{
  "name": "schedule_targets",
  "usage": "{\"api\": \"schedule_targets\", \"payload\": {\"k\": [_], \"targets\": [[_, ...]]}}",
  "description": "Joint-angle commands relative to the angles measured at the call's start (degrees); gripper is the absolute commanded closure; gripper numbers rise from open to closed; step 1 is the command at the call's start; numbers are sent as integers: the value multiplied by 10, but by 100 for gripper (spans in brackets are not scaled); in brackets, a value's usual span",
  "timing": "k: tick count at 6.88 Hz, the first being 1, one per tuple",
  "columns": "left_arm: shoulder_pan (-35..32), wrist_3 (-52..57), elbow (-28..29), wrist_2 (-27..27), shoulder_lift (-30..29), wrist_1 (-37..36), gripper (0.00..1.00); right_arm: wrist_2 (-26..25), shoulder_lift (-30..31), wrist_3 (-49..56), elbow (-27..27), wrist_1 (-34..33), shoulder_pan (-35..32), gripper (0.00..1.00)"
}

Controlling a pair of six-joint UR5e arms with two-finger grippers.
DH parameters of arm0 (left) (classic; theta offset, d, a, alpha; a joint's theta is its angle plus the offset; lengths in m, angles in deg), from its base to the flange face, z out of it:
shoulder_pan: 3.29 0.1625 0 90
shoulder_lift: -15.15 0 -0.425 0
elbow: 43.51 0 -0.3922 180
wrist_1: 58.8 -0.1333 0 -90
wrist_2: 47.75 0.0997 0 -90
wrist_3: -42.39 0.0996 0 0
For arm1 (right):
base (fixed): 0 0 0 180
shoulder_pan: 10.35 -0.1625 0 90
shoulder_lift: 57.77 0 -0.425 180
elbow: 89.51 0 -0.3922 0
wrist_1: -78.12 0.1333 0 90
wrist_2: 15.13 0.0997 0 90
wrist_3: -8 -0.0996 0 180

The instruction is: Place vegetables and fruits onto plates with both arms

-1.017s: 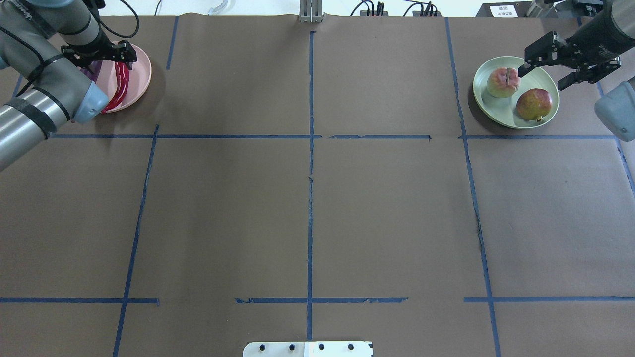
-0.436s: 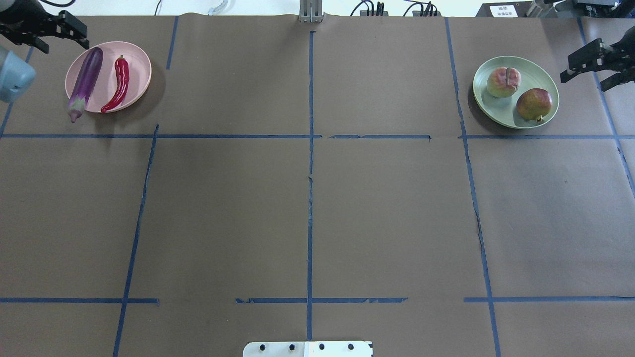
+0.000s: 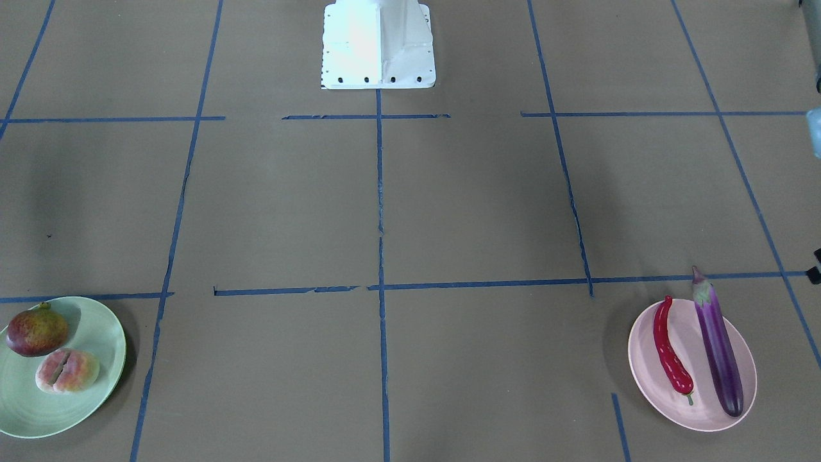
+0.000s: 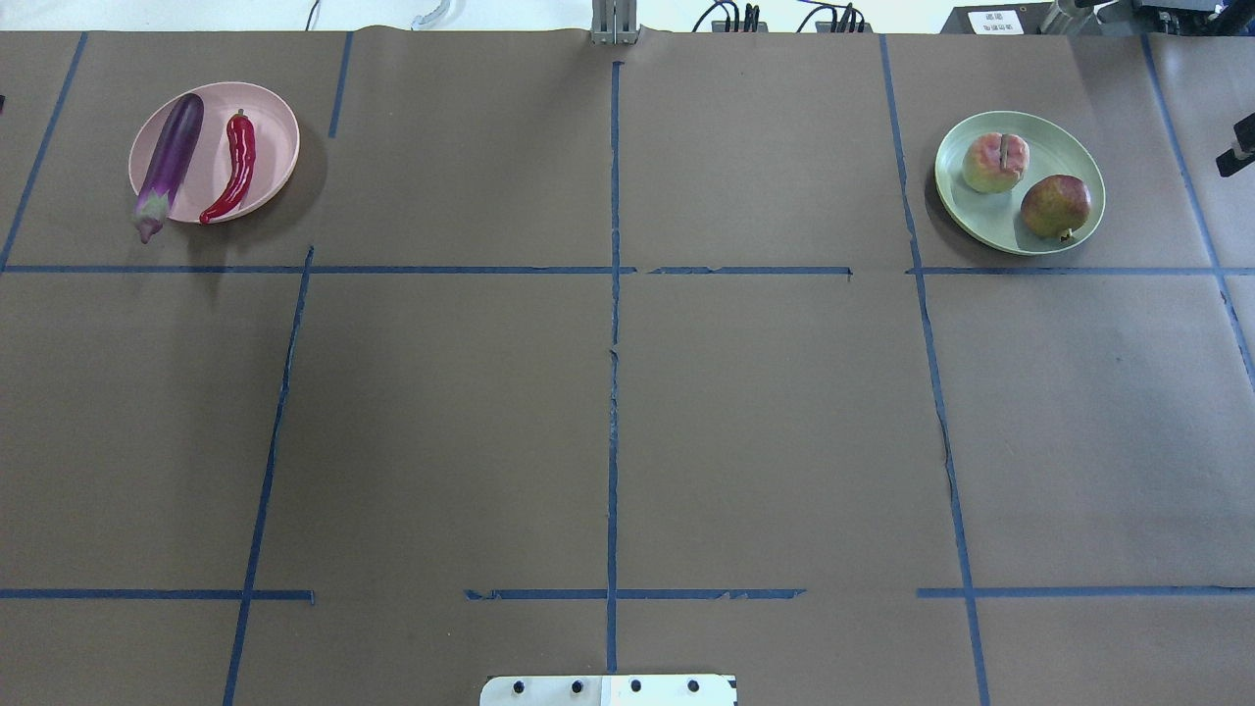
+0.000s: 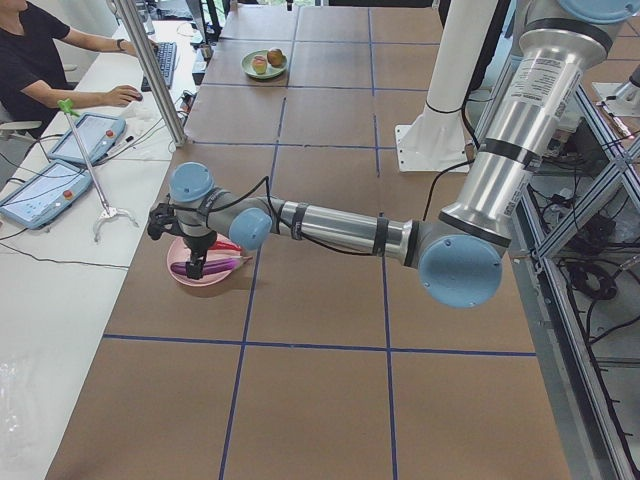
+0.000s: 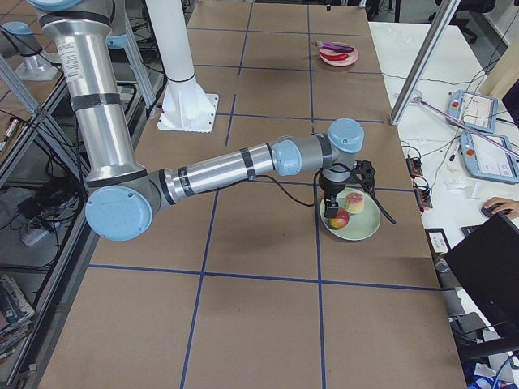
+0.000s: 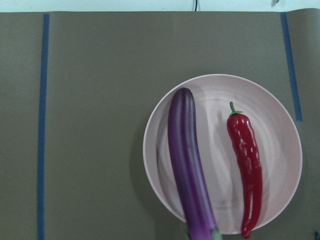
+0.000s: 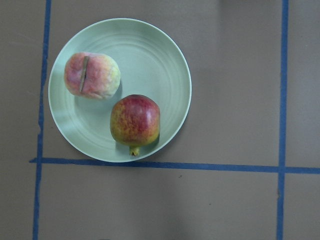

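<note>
The purple eggplant [image 4: 169, 162] and red chili [image 4: 233, 167] lie side by side on the pink plate [image 4: 270, 123] at the far left. The eggplant's cap hangs over the rim. The peach [image 4: 995, 162] and pomegranate [image 4: 1055, 206] sit on the green plate [image 4: 1064, 147] at the far right. In the exterior left view my left gripper [image 5: 193, 250] hangs over the pink plate. In the exterior right view my right gripper [image 6: 334, 204] hangs over the green plate. Both are open. The overhead view shows only a black sliver [image 4: 1235, 157] at its right edge.
Brown paper with blue tape lines covers the table [image 4: 608, 392]. The white base block [image 3: 378, 45] stands at the robot's side. Operators' desks with tablets [image 5: 85, 140] and a metal post [image 5: 150, 70] line the far edge.
In the overhead view both arms have pulled outward from the plates to the table's side edges and almost left the view. The eggplant, chili, peach and pomegranate have stayed on their plates.
</note>
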Motion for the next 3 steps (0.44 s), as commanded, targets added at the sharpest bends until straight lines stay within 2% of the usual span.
{"api": "schedule_targets", "payload": {"k": [1, 3], "targets": [[-55, 112, -51, -2, 47, -91, 0, 0, 35, 62, 8, -23, -37, 0], [-67, 167, -167, -1, 115, -228, 0, 5, 66, 116, 9, -29, -62, 0]]}}
